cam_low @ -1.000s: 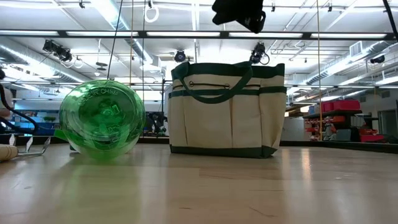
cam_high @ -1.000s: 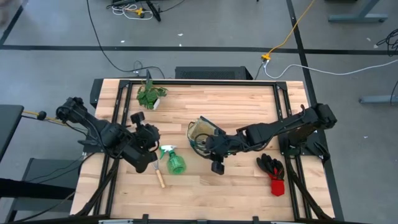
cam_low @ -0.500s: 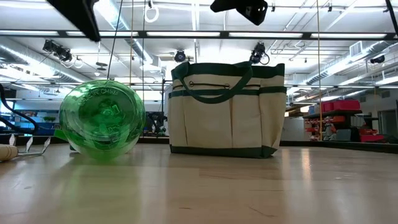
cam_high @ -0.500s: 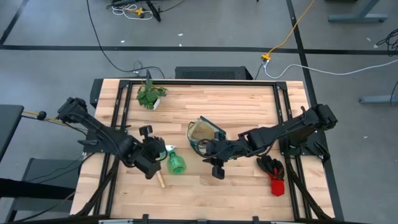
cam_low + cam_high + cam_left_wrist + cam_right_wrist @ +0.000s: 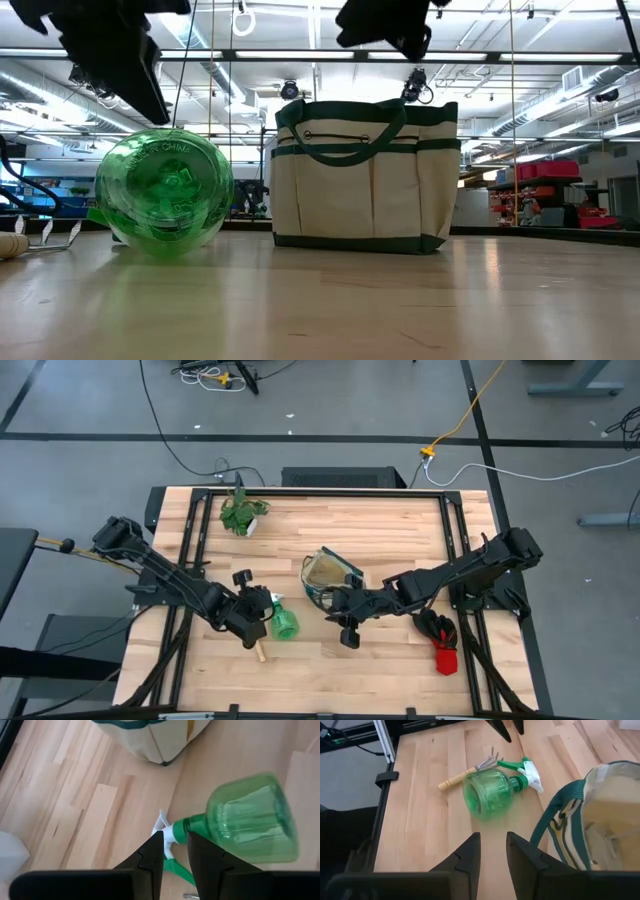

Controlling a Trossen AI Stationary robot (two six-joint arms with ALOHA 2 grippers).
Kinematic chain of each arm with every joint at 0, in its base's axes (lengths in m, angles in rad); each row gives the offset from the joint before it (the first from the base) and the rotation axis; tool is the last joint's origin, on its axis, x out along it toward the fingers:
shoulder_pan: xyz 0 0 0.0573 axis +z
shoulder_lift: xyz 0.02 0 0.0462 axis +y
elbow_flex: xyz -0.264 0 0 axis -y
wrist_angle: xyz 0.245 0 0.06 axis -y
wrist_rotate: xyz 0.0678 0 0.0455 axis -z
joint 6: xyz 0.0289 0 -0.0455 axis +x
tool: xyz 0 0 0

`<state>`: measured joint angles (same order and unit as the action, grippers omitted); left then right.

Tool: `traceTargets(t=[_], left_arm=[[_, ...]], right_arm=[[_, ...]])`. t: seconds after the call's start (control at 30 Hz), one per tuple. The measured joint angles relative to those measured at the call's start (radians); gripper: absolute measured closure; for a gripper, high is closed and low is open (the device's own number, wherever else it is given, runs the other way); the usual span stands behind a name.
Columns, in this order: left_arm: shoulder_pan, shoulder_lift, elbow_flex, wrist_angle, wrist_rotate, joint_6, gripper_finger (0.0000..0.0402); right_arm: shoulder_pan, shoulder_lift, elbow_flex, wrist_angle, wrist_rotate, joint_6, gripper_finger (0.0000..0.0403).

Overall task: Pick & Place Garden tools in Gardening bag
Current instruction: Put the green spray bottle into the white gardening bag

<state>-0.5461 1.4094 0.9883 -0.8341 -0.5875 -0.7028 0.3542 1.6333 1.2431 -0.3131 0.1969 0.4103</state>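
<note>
A translucent green plastic spray bottle (image 5: 283,624) is laid on the wooden bench (image 5: 380,530) beside the cream fabric gardening bag (image 5: 327,574). Both grippers, left (image 5: 256,612) and right (image 5: 345,626), are held above, jaws narrowly parted, empty.

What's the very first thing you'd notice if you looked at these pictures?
The shiny green spray bottle jumps out first: it lies on its side on the wooden table, looming large in the low view. Right beside it stands the cream gardening bag with dark green trim. From above, the left gripper hovers over the bottle's white nozzle end, while the right gripper hangs next to the bag.
</note>
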Motion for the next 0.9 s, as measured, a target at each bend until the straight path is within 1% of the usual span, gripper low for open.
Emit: traceTargets(t=[0.07,0.13,0.3,0.47,0.57,0.67,0.77,0.9], left_arm=[[0.012,0.000,-0.012,0.003,0.000,0.016,0.0310],[0.027,0.000,-0.026,-0.004,0.008,0.087,0.0310],[0.051,0.000,-0.061,0.005,0.012,0.371,0.0310],[0.092,0.000,-0.095,0.068,0.032,0.622,0.0310],[0.115,0.000,-0.120,0.139,0.066,0.783,0.0310],[0.142,0.000,-0.154,0.202,0.120,0.930,0.0310],[0.165,0.000,-0.175,0.217,0.181,1.005,0.0310],[0.179,0.000,-0.179,0.223,0.203,1.036,0.0310]], right_arm=[[0.000,0.000,-0.034,0.037,-0.006,0.000,0.0309],[0.000,0.000,-0.054,0.062,-0.006,0.000,0.0309],[-0.001,0.000,-0.089,0.131,-0.006,0.000,0.0309],[-0.001,0.000,-0.090,0.156,-0.006,-0.008,0.0309],[-0.002,0.000,-0.090,0.172,-0.006,-0.019,0.0309],[-0.002,0.000,-0.090,0.181,-0.006,-0.027,0.0309],[-0.002,0.000,-0.090,0.188,-0.006,-0.027,0.0309],[-0.002,0.000,-0.090,0.198,-0.006,-0.030,0.0309]])
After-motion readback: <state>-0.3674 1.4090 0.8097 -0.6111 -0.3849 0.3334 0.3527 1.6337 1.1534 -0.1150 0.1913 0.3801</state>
